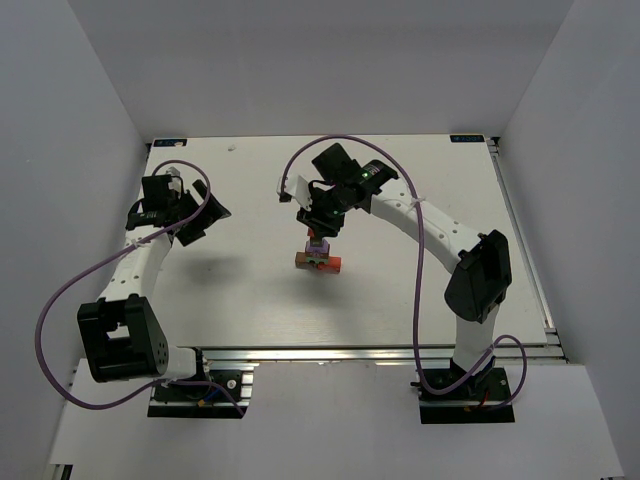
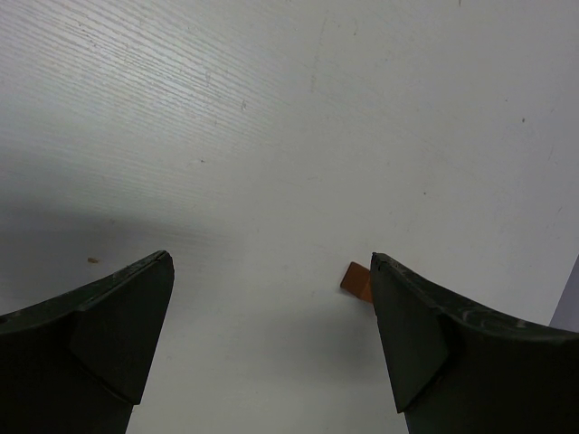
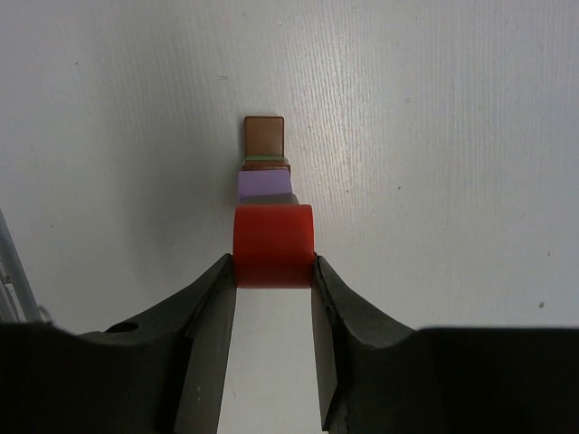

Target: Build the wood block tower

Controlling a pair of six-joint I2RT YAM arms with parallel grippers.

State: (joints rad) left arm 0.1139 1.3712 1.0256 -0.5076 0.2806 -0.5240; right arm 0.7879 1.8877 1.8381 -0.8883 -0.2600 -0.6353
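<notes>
Near the middle of the desk (image 1: 250,170), the right gripper (image 3: 273,264) clamps one red block (image 3: 273,242) over the single tower (image 1: 318,259); the left gripper (image 2: 271,264) stands wide apart.

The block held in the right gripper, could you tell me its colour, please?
The block is red, clearest in the right wrist view.

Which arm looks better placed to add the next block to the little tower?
The right. The right pincer grips a red block right at the tower, whereas the left pincer stands open and empty, far off to the side.
</notes>
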